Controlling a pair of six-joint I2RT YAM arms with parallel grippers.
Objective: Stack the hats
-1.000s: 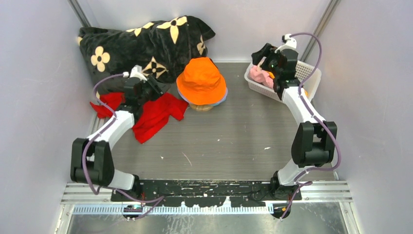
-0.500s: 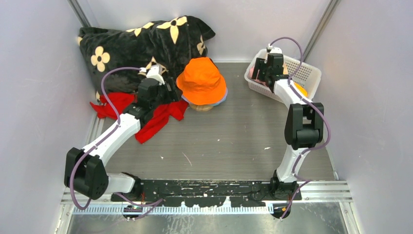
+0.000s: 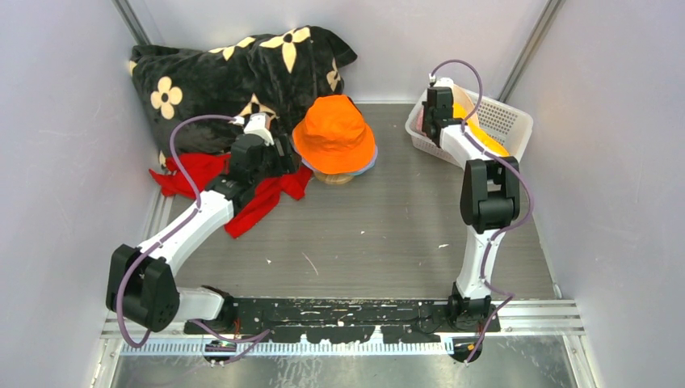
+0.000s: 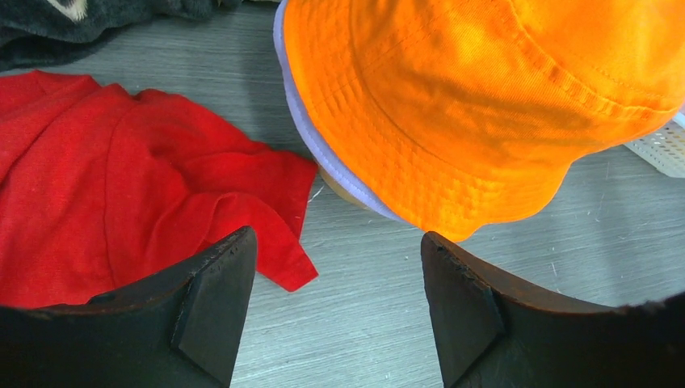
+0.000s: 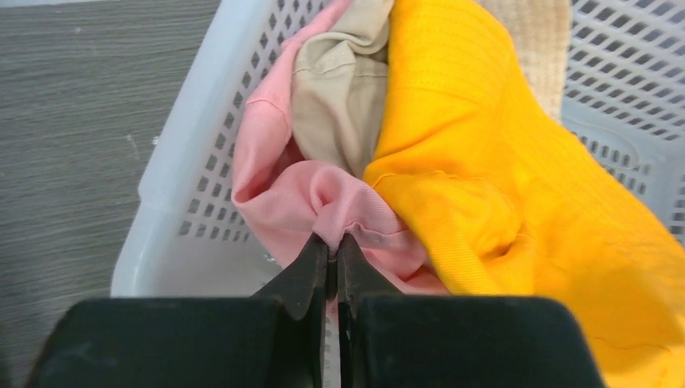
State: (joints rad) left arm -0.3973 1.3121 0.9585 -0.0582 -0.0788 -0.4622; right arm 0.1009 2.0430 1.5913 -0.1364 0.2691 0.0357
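Note:
An orange hat (image 3: pixel 335 133) tops a stack at the table's middle back, and a lavender brim (image 4: pixel 311 145) shows under it. My left gripper (image 4: pixel 335 242) stands open just left of that stack, well above the table, with nothing between its fingers. In the white basket (image 3: pixel 510 121) at the back right lie a pink hat (image 5: pixel 275 186), a beige hat (image 5: pixel 339 89) and a yellow hat (image 5: pixel 501 186). My right gripper (image 5: pixel 333 240) reaches into the basket's near left corner and is shut on a fold of the pink hat.
A flat red cloth (image 3: pixel 258 190) lies under and left of my left gripper. A black plush blanket with cream flowers (image 3: pixel 226 73) is heaped at the back left. Grey walls close in both sides. The basket's latticed wall (image 5: pixel 178 162) stands left of my right gripper.
My right arm has dropped into the basket and its jaws have shut on the pink hat. My left gripper has moved right towards the orange hat and opened wider.

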